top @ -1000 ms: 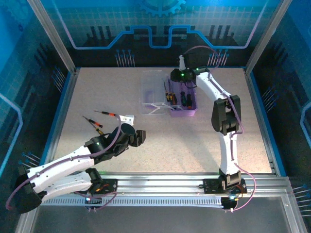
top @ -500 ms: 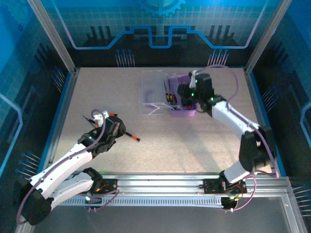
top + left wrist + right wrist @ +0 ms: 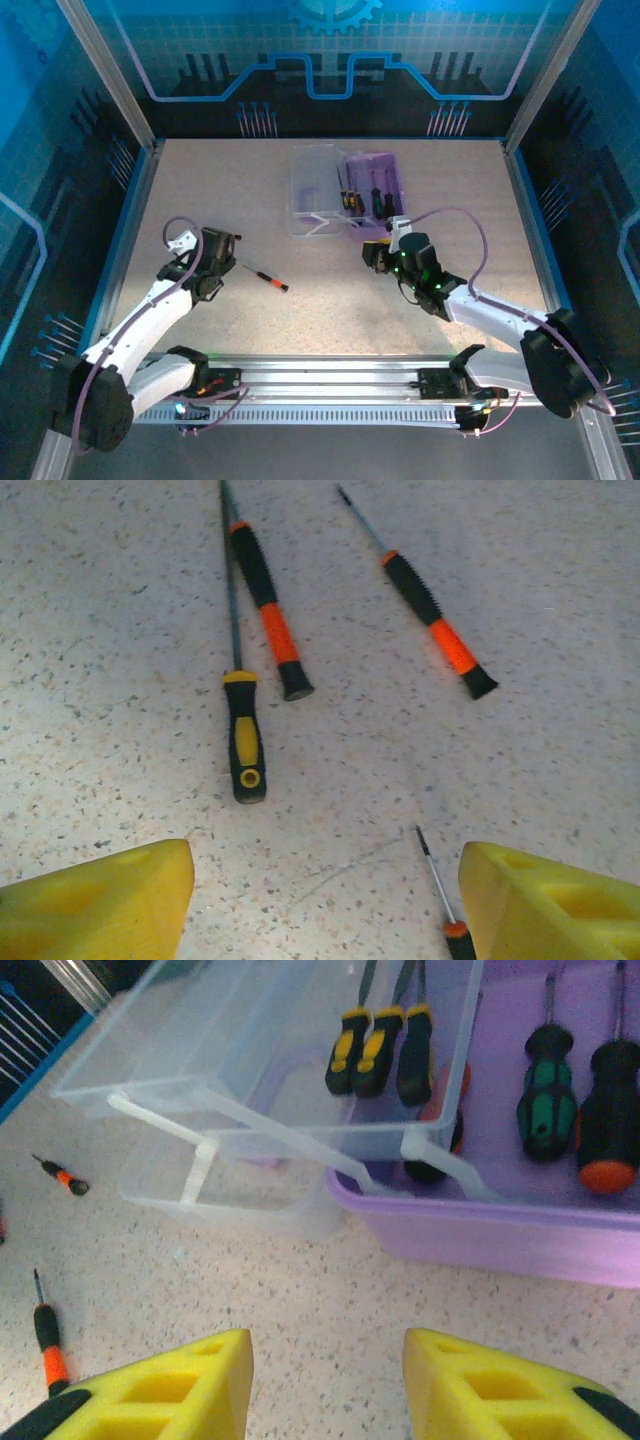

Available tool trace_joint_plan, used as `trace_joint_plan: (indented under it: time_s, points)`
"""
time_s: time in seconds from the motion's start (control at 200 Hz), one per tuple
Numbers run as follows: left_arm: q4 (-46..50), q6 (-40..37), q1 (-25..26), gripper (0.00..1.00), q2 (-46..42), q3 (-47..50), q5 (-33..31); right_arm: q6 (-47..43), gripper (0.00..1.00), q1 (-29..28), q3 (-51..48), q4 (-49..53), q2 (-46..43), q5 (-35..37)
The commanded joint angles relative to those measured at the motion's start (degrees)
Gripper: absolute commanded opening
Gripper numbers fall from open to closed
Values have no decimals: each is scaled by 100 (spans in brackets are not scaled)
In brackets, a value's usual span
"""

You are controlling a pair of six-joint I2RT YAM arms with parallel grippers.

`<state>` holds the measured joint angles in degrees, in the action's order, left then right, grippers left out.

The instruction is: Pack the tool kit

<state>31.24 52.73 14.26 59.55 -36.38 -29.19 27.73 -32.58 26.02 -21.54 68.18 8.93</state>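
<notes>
The tool kit stands open at the table's back middle, its purple base (image 3: 378,195) (image 3: 500,1230) holding a green-handled screwdriver (image 3: 545,1100) and a black one with an orange end (image 3: 605,1120). Its clear lid (image 3: 312,190) (image 3: 250,1080) lies open to the left, with yellow-black screwdrivers (image 3: 375,1050) seen through it. My right gripper (image 3: 372,255) (image 3: 328,1390) is open, low over bare table just in front of the case. My left gripper (image 3: 218,250) (image 3: 325,900) is open at the left, with a yellow-black screwdriver (image 3: 243,735) and two orange-black screwdrivers (image 3: 268,615) (image 3: 430,615) lying ahead of it.
A small orange-black screwdriver (image 3: 268,279) (image 3: 440,890) lies on the table right of my left gripper, close to its right finger. Two small screwdrivers (image 3: 60,1175) (image 3: 45,1340) lie left of the right gripper. Metal frame rails (image 3: 130,215) border the table.
My right arm has pulled back from over the case to the table in front of it. My left arm has swung left over the loose screwdrivers, and one small screwdriver now lies to its right.
</notes>
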Motion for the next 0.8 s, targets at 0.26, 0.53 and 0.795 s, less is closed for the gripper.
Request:
trace_joint_plan:
  time_s: [0.26, 0.53, 0.795]
  points:
    - [132, 147, -401, 78, 889, 1, 25, -148, 50, -144, 104, -866, 666, 609]
    - [30, -100, -812, 81, 929, 39, 494, -18, 51, -142, 243, -830, 992, 724]
    - [5, -91, -1139, 81, 683, 324, 521, -65, 55, -135, 125, -863, 851, 1011]
